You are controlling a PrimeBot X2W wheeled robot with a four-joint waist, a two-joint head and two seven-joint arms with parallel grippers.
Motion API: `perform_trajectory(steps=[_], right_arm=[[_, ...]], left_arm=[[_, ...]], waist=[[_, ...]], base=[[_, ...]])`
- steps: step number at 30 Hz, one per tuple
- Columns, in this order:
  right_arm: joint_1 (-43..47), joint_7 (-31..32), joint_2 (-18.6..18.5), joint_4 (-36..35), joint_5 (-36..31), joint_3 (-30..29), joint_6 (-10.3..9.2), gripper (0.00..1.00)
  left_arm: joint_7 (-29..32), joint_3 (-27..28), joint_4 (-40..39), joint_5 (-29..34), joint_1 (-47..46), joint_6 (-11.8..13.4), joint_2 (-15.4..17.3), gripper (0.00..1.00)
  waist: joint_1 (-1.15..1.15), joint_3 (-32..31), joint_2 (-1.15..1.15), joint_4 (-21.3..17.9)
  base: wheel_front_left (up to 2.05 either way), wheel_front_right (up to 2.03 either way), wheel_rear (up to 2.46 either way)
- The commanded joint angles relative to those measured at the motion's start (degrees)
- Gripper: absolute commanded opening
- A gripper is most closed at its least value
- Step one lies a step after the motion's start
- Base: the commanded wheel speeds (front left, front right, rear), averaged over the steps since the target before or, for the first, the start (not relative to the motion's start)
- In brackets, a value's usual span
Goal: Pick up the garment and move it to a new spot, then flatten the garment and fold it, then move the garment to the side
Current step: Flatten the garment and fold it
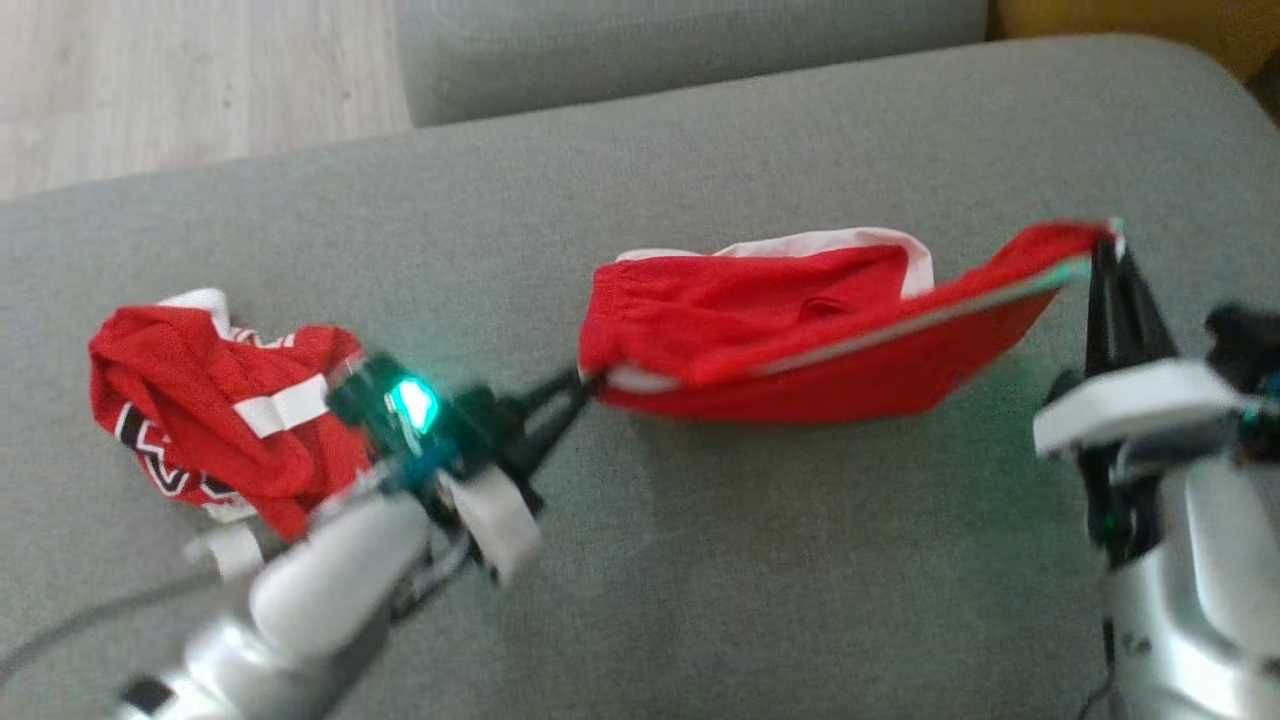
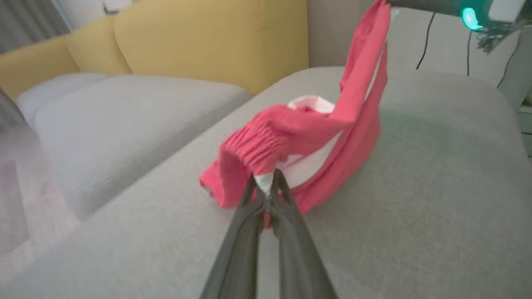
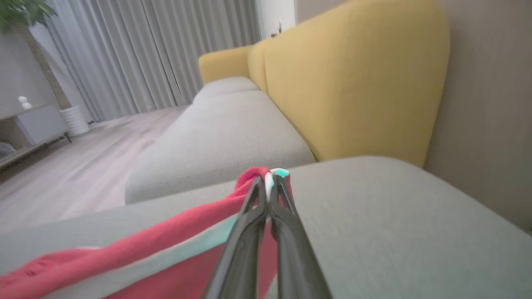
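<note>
A red garment (image 1: 800,330) with white trim hangs stretched over the grey sofa cushion (image 1: 700,600), a little toward 2 o'clock of the head view's centre, its middle sagging onto the cushion; the left gripper (image 1: 583,385) is clamped on the white-lined edge at the garment's 9 o'clock end, just beside the gathered elastic band (image 2: 253,145); the right gripper (image 1: 1108,245) is pinched tight on the corner at the 3 o'clock end, raised clear of the cushion; the cloth looks light, soft and limp, likely to droop and bunch wherever it goes unsupported, so the firmer hems and the elastic band seem the surest places to hold, one at each end, to draw it flat; it appears neither fragile nor slippery; the count stands at one garment in hand, a second red garment (image 1: 210,410) with black-and-white markings crumpled at 9 o'clock, two grippers, and two dark fingers (image 2: 245,236) on each.
</note>
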Motion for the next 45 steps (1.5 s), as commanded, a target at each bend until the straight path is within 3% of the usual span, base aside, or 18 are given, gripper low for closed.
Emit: perform_trajectory(steps=[1,9,16,22,28,35,40,45], right_arm=[[-4.83,2.06,-0.31,-4.63,0.15,2.09,0.39,0.0],[-18.24,8.56,-0.31,-6.38,2.1,4.58,0.39,0.0],[-27.29,6.61,-0.31,-4.98,-0.04,2.66,0.39,0.0],[-21.52,8.33,-0.31,-4.48,-2.6,2.11,0.39,0.0],[-15.65,9.85,-0.31,-6.56,-3.35,0.71,0.39,0.0],[-17.47,12.34,-0.31,-9.76,-2.62,1.21,0.39,0.0],[-27.51,11.98,-0.31,-4.89,-1.89,3.19,0.39,0.0],[-42.65,9.56,-0.31,8.33,-0.55,2.38,0.39,0.0]], left_arm=[[2.4,0.61,-3.57,-1.93,-7.57,0.1,3.77,0.0],[11.63,-5.15,-7.9,-11.02,-22.21,0.1,10.15,0.0],[10.69,-4.42,-5.26,-15.4,-33.31,0.1,10.99,0.0],[11.12,-5.44,-5.43,-16.96,-32.36,0.35,10.35,0.0],[11.73,-6.43,-9.55,-18.73,-30.44,0.4,12.25,0.0],[12.77,-5.29,-11.41,-19.34,-31.78,1.15,14.05,0.0],[14.68,-5.2,-7.72,-19.26,-36.88,0.67,14.17,0.0],[12.0,-4.9,0.77,-17.78,-47.3,0.21,12.04,0.0]], waist=[[0.0,-1.89,0.0,0.49],[0.0,-5.23,0.0,0.31],[0.0,-7.21,0.0,0.42],[0.0,-8.15,0.0,0.9],[0.0,-7.8,0.0,1.09],[0.0,-4.37,0.0,0.14],[0.0,2.41,0.0,-1.31],[0.0,9.91,0.0,-2.12]], base=[[0.0,0.0,0.0],[0.0,0.0,0.0],[0.0,0.0,0.0],[0.0,0.0,0.0],[0.0,0.0,0.0],[0.0,0.0,0.0],[0.0,0.0,0.0],[0.0,0.0,0.0]])
